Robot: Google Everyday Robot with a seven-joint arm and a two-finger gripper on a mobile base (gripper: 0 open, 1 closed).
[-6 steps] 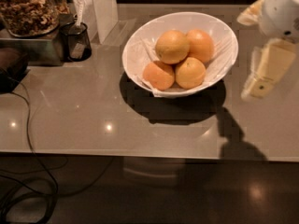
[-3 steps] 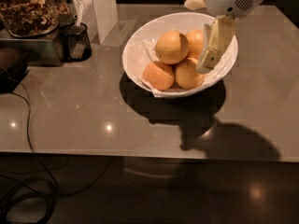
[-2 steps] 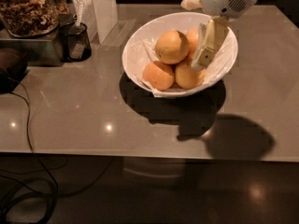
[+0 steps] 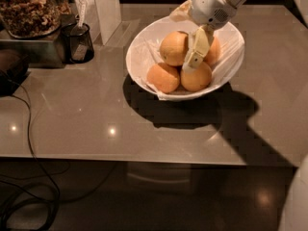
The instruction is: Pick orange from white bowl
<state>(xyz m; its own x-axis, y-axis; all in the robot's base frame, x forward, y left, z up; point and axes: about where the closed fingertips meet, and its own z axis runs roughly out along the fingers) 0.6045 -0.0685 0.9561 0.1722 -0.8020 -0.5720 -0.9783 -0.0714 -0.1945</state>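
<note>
The white bowl (image 4: 139,57) with a crinkled paper lining stands on the grey table. It holds the large pale orange (image 4: 173,47) on top, with three smaller, deeper-orange oranges around it: front left (image 4: 162,78), front right (image 4: 197,78) and right (image 4: 215,51). My gripper (image 4: 185,38) reaches in from the upper right, over the bowl. It is open. One cream finger (image 4: 196,49) hangs just right of the large orange, between it and the right one. The other finger (image 4: 180,11) is at the bowl's back rim.
A black mesh cup (image 4: 79,43), a glass jar of snacks (image 4: 29,8) and a white upright box (image 4: 108,8) stand at the back left. A dark object (image 4: 10,69) and a cable (image 4: 29,124) lie at the left. The table's front edge (image 4: 144,159) runs across.
My gripper has moved left from beside the bowl to over it, and its front finger has come down beside the large orange. The oranges have not moved.
</note>
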